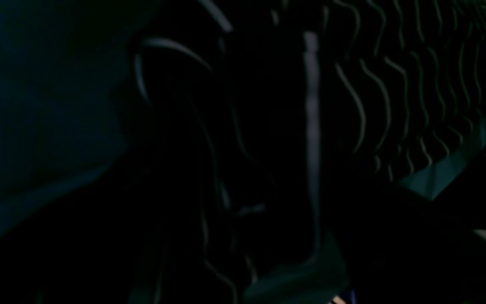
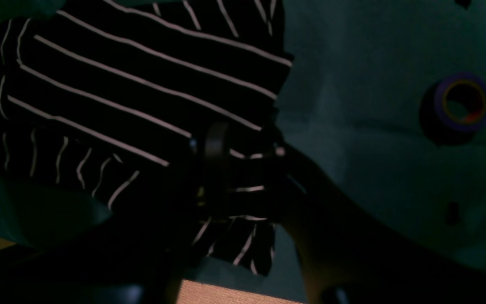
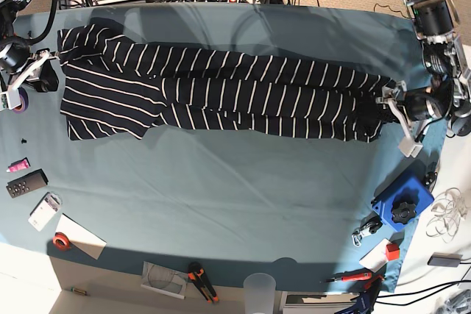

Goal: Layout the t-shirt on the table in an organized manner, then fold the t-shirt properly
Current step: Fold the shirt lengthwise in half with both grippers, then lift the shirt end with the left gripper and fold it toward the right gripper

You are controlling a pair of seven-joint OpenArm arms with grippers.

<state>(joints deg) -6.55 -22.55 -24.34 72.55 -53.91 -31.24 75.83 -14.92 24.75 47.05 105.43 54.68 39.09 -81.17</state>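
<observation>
The t-shirt, dark with thin white stripes, lies stretched sideways across the back half of the teal table. My right gripper is at the sleeve end on the base view's left. In the right wrist view its jaws stand apart, part open, with the t-shirt lying below the gap. My left gripper is at the hem end on the right, its black fingers spread apart, open, over the cloth edge. The left wrist view is very dark; striped cloth fills it and the fingers cannot be made out.
A purple tape roll lies on the table near the right gripper. A blue box with a black knob sits front right. A black remote, red tape, pliers and a plastic cup line the front edge.
</observation>
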